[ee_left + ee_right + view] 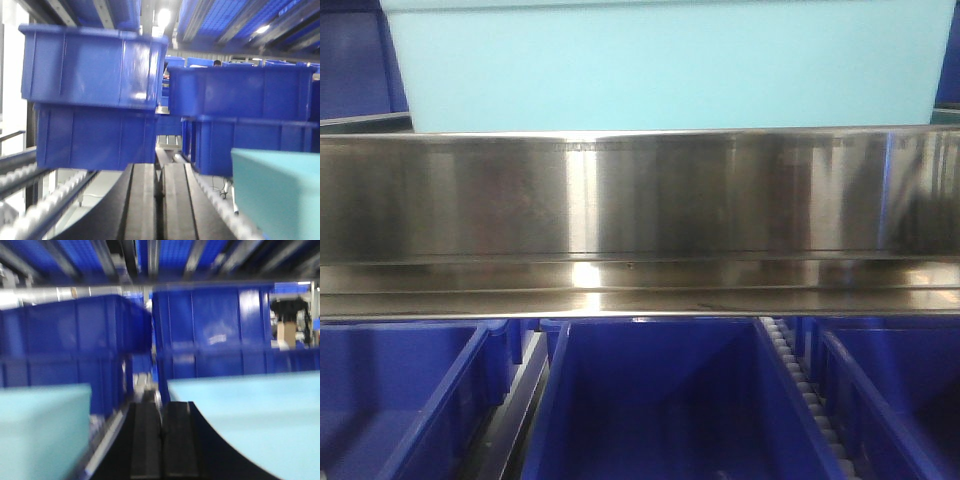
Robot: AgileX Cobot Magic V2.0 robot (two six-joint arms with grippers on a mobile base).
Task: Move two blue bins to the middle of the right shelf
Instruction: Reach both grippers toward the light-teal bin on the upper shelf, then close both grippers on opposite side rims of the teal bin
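A pale light-blue bin [665, 65] stands on the steel shelf tier, just above its broad shiny front rail [640, 195]. In the right wrist view a light-blue bin [260, 415] lies to the right of my right gripper [161, 432] and another light-blue bin [42, 432] to its left. My right gripper is shut and empty, between the two. In the left wrist view my left gripper [159, 192] is shut and empty, with a light-blue bin corner [277, 195] at its right.
Royal-blue bins [660, 400] sit on the roller tier below the rail. Stacked royal-blue bins [95, 100] stand ahead of the left gripper, and more [215, 335] ahead of the right gripper. White roller tracks [30, 220] run alongside.
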